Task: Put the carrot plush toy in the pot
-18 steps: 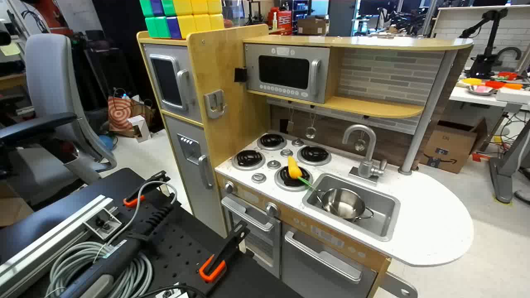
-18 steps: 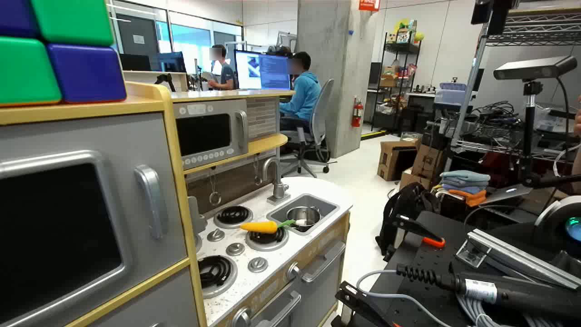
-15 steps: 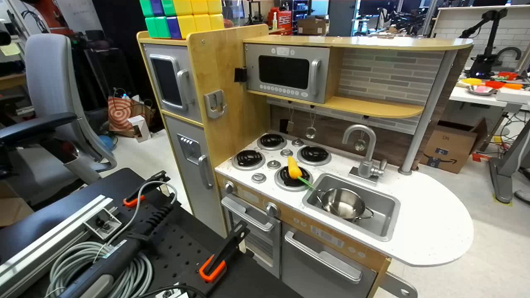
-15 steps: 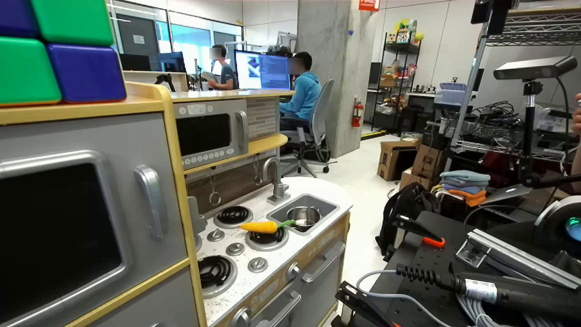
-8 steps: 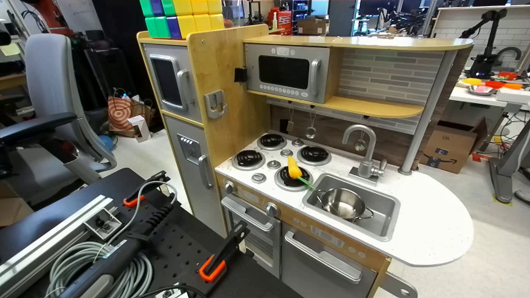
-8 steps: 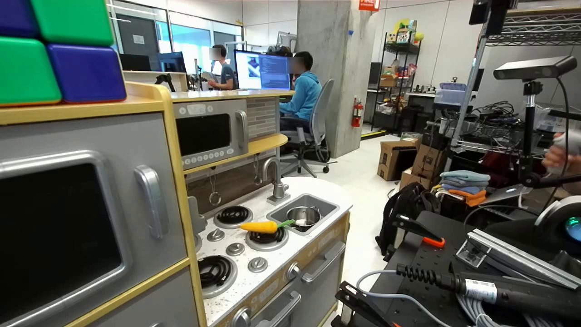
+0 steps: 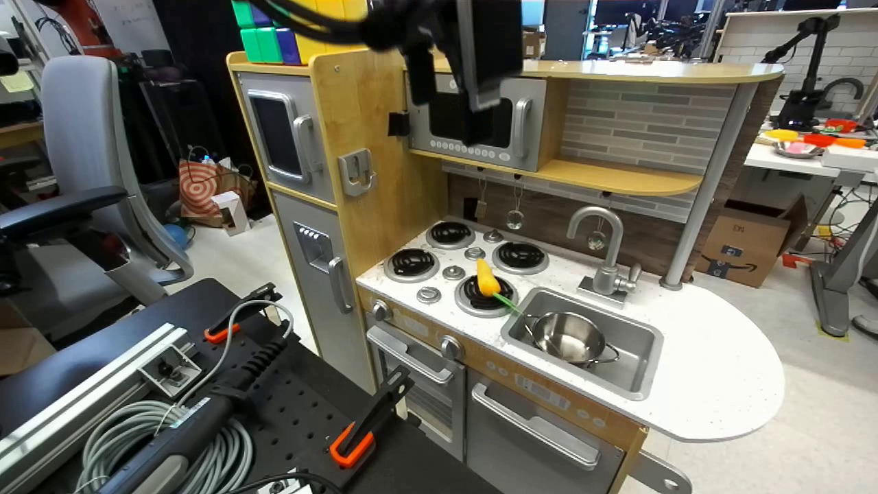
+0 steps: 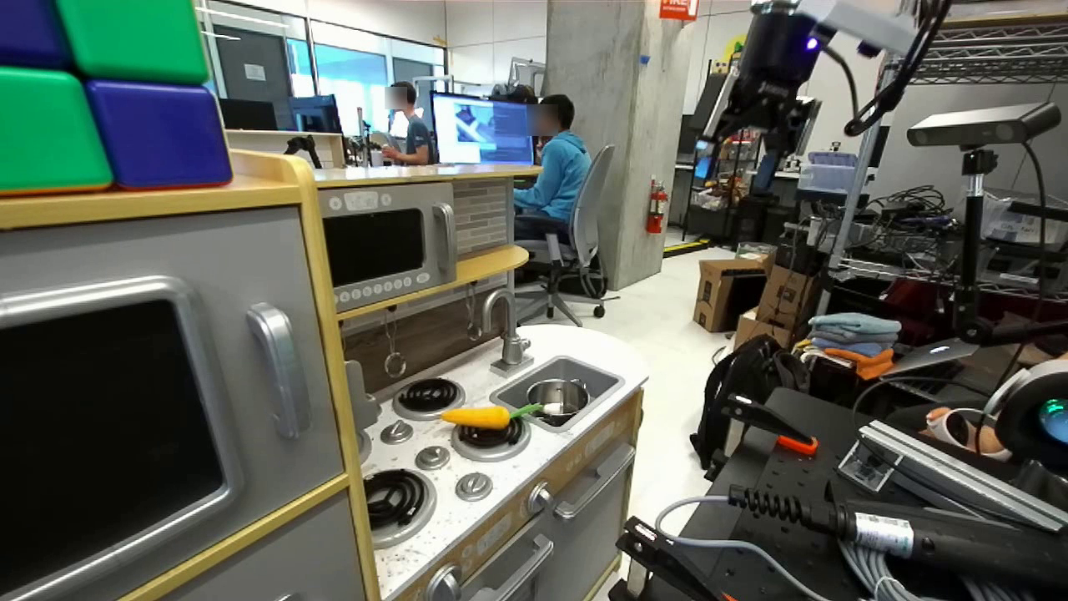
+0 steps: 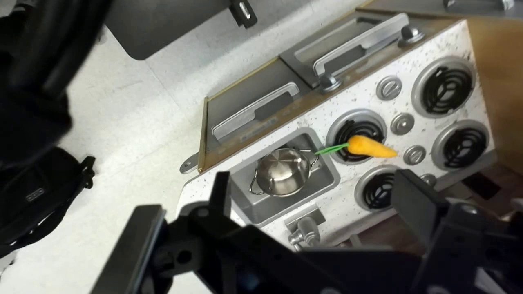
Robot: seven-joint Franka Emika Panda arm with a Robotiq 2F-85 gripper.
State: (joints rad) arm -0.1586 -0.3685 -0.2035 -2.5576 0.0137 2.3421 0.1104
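The carrot plush toy (image 7: 488, 278) lies on the burner next to the sink in both exterior views (image 8: 478, 417). Its green end reaches over the sink rim towards the pot's near handle; I cannot tell if they touch. The wrist view shows the toy whole (image 9: 369, 147). The shiny pot (image 7: 566, 336) sits in the sink basin, its inside visible in the wrist view (image 9: 283, 172). My gripper (image 9: 314, 177) is open and empty, fingers wide apart, high above the counter. It shows in an exterior view (image 8: 734, 165), and dark and blurred at the top of an exterior view (image 7: 447, 113).
The faucet (image 7: 603, 247) stands behind the sink (image 7: 648, 363). The microwave (image 7: 473, 120) and shelf (image 7: 631, 180) overhang the back of the counter. The tall cabinet (image 7: 377, 123) bounds the stove side. A black table (image 7: 288, 398) with clamps and cables stands in front.
The arm and gripper, out of both exterior views before, have come in from the top. A hand at the right edge of an exterior view has moved. Toy and pot have not moved.
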